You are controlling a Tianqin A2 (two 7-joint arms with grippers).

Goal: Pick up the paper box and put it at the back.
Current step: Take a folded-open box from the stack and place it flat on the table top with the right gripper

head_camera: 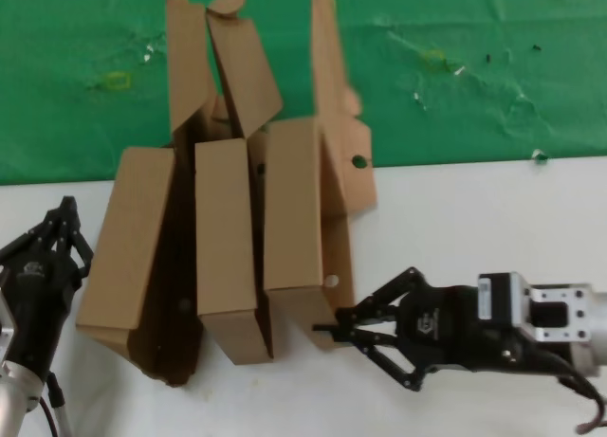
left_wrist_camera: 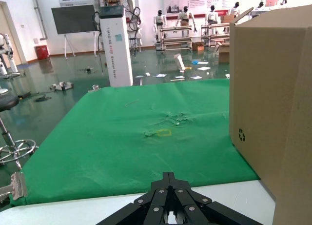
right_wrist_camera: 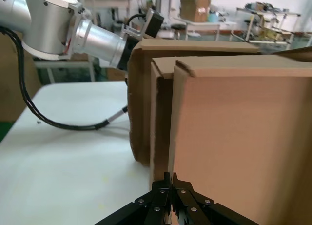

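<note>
The paper box (head_camera: 294,209) is the rightmost of three brown cardboard boxes standing on edge on the white table. Its lid flap with a small round hole (head_camera: 358,160) rises over the green cloth (head_camera: 474,77) at the back. My right gripper (head_camera: 327,330) is at the box's near end, shut on a thin cardboard wall edge. In the right wrist view the gripper (right_wrist_camera: 171,178) pinches that edge, and the box (right_wrist_camera: 234,137) fills the right part of the picture. My left gripper (head_camera: 66,208) is shut and empty, left of the boxes, also seen in its wrist view (left_wrist_camera: 169,175).
Two other brown boxes (head_camera: 128,238) (head_camera: 226,238) stand close to the left of the paper box, their open flaps reaching over the cloth. The leftmost one shows in the left wrist view (left_wrist_camera: 273,98). Bare white table (head_camera: 474,228) lies to the right.
</note>
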